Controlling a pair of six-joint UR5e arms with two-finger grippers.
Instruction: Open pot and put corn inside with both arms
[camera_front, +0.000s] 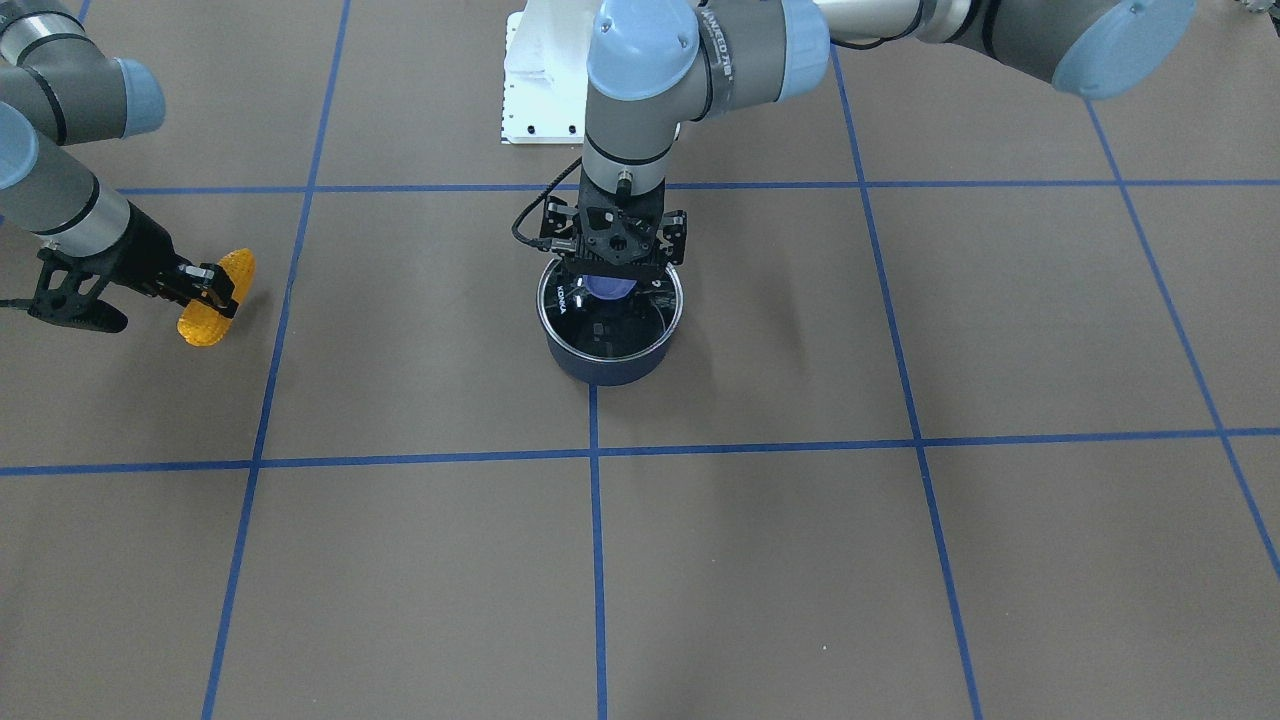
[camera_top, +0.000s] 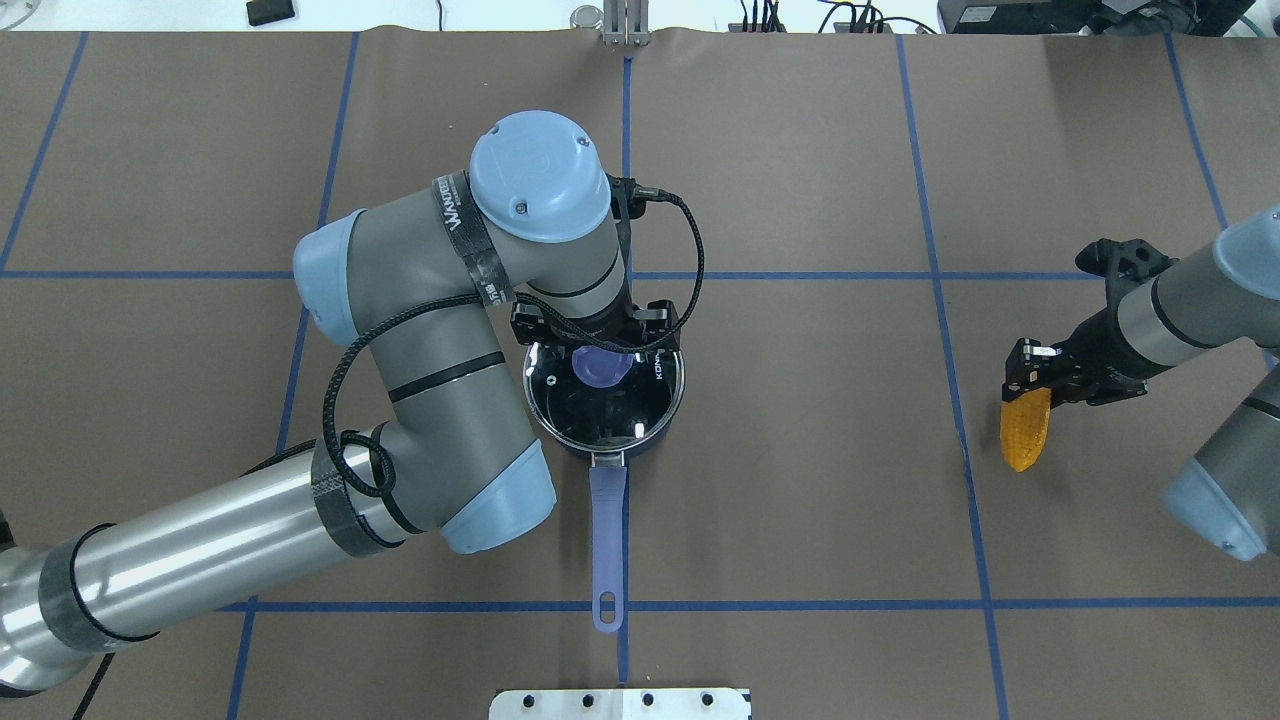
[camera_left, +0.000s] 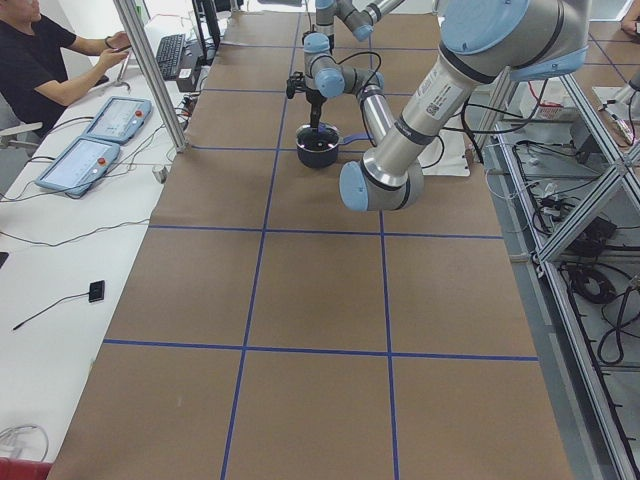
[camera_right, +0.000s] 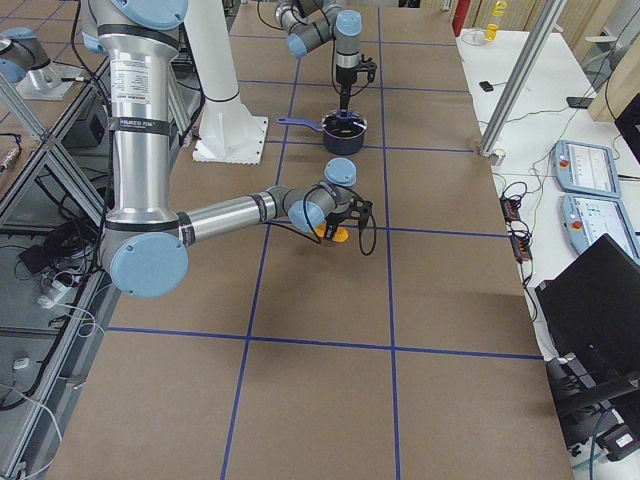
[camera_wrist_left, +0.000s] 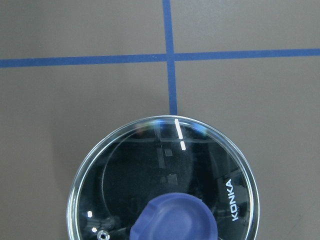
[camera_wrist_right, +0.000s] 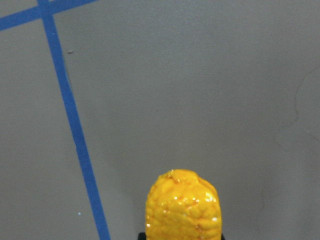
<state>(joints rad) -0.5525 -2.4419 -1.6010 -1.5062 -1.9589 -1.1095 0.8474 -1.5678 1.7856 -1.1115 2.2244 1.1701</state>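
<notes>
The dark navy pot (camera_front: 610, 365) stands at the table's middle with its periwinkle handle (camera_top: 607, 540) pointing toward my base. The glass lid (camera_top: 600, 410) sits on the pot, and its blue knob (camera_front: 607, 288) also shows in the left wrist view (camera_wrist_left: 172, 220). My left gripper (camera_front: 610, 272) points straight down with its fingers at the knob; I cannot tell whether they are closed on it. My right gripper (camera_top: 1030, 385) is shut on the middle of the yellow-orange corn (camera_top: 1026, 430), far to the pot's right, low over the table. One end of the corn shows in the right wrist view (camera_wrist_right: 182, 205).
The white base plate (camera_top: 620, 703) lies at the table's near edge behind the pot handle. Blue tape lines cross the brown table cover. An operator (camera_left: 40, 60) sits at a side desk with tablets, off the table.
</notes>
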